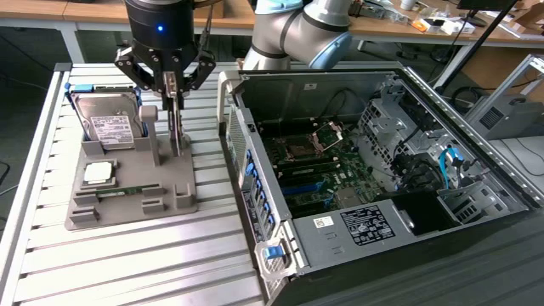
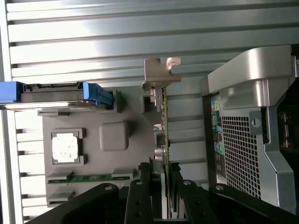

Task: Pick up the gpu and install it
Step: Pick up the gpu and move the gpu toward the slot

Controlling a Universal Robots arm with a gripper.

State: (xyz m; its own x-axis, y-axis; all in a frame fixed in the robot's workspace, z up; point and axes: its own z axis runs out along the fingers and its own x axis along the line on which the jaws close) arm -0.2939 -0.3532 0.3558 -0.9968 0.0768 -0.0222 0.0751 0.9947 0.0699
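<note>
We see the gripper (image 1: 174, 94) nipped narrowly with 2 fingers on the top edge of the gpu (image 2: 163, 121), which hangs on edge directly beneath, in the air above the grey holder (image 1: 174, 185).

Bright light throws white glare across the ribbed metal table (image 2: 117, 46).

Exterior cam: set high and off the arm, angled down across the slatted table (image 1: 127, 255) from mid distance. It takes in the grey holder (image 1: 174, 191) at the exterior view's left and the open computer case (image 1: 340, 229) at its right.

Wrist cam: looks straight down past the gripper (image 2: 164, 186), close above the holder.

Shared: holder, hard drive (image 1: 111, 124), gpu (image 2: 163, 126) on edge, table slats, and the case wall facing the holder.
</note>
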